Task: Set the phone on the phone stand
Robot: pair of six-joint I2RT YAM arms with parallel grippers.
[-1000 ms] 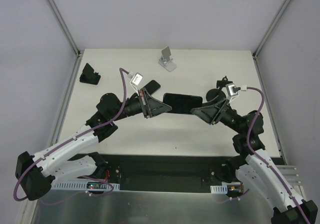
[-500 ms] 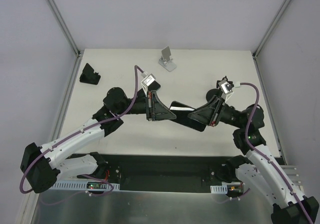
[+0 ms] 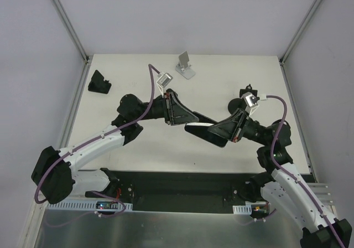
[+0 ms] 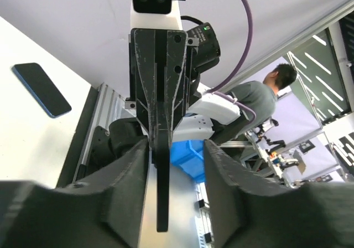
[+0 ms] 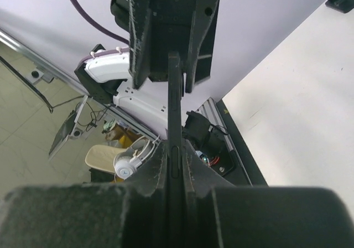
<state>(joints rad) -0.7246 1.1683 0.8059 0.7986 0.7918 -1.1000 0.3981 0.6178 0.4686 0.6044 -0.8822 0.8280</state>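
Note:
A black phone (image 3: pixel 200 129) hangs above the middle of the table between my two grippers. In the right wrist view the phone (image 5: pixel 175 93) is edge-on, and my right gripper (image 5: pixel 175 155) is shut on it, both pads pressing its faces. In the left wrist view the phone (image 4: pixel 162 192) sits inside my left gripper (image 4: pixel 176 148), whose fingers stand apart from it, so that gripper is open. From above, the left gripper (image 3: pixel 192 119) and right gripper (image 3: pixel 214 130) face each other across the phone. The silver phone stand (image 3: pixel 185 66) sits at the table's back edge.
A second, blue-edged phone (image 4: pixel 41 88) lies flat on the white table. A black wedge-shaped block (image 3: pixel 99 83) sits at the back left. Another small black object (image 3: pixel 246 91) is behind the right wrist. The table's black front edge (image 3: pixel 182 181) runs by the arm bases.
The right gripper has closed onto the phone. The left gripper, which held it, has opened and moved a little to the right.

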